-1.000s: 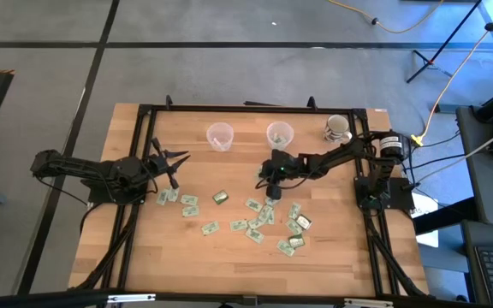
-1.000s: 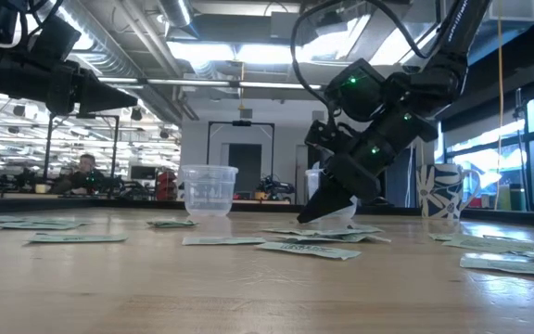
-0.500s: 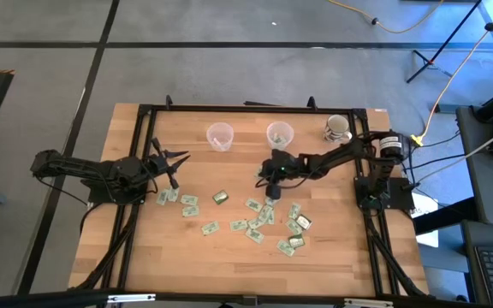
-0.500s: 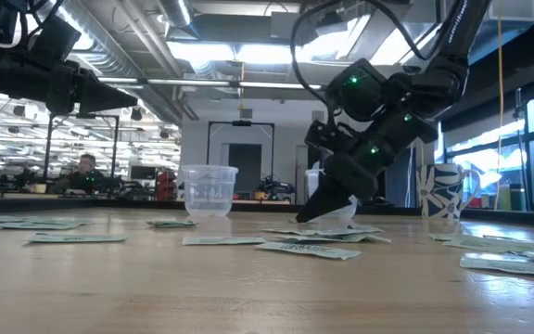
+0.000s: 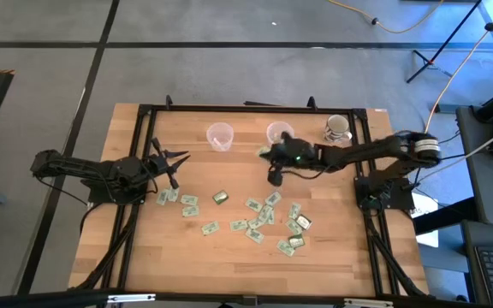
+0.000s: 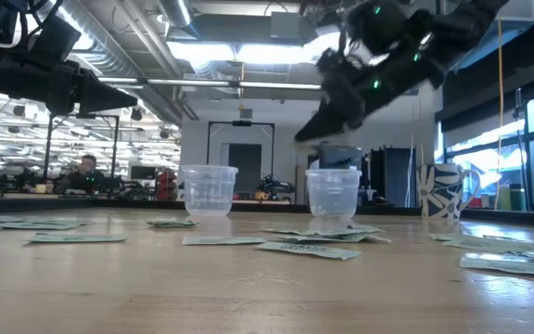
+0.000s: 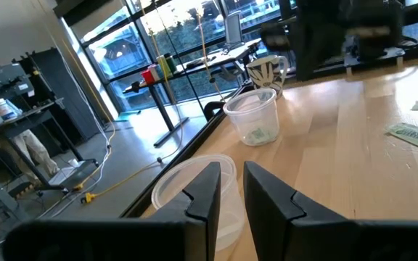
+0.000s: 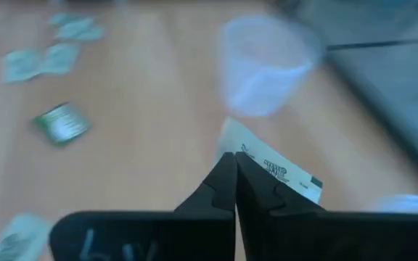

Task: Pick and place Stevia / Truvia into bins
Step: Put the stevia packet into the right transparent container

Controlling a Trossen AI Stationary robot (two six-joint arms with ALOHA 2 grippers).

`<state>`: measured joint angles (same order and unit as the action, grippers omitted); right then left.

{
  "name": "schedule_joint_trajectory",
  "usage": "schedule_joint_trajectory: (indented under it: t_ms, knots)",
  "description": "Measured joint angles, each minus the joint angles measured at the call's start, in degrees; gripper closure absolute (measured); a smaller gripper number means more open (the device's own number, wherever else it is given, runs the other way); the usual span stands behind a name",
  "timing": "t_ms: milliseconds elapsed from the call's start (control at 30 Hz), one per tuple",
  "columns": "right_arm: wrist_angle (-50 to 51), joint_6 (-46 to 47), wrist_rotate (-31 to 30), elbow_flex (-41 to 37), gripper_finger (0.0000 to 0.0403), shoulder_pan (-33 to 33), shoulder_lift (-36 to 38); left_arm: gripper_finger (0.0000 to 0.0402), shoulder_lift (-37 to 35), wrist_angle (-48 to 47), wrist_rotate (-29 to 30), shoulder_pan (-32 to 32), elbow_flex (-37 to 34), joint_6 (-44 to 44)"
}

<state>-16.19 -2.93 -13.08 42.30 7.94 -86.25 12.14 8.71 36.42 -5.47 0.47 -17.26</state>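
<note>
**Stevia sachet lifted clear of the table**

Stevia sachet (image 8: 278, 172) now sits pinched in the closed right gripper (image 5: 272, 168), which has risen from the pile to beside the right bin (image 5: 279, 133). Drop-off looks next. Left gripper (image 5: 175, 168) waits, fingers narrowly parted, near the left bin (image 5: 219, 135).

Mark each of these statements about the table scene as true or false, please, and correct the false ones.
1. The right gripper is shut on a sachet. True.
2. The right gripper rests on the table. False: the low view shows it raised above the cups.
3. The left gripper holds a sachet. False: its fingers are open and empty, at the table's left side.
4. A patterned mug stands near the right cup. True.
5. The left cup lies on its side. False: it stands upright.
</note>
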Motion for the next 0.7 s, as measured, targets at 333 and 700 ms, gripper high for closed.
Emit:
schedule_joint_trajectory:
  t_ms: [333, 700]
  knots:
    - [3.2, -1.6, -8.9, 0.1, 0.0401, 5.2, 4.5, 0.0345, 0.0, 0.0, -0.2, 0.0, 0.0, 0.0]
    - [6.6, 4.1, -8.9, 0.1, 0.0400, 10.6, -3.1, 0.0345, 0.0, 0.0, -0.2, 0.0, 0.0, 0.0]
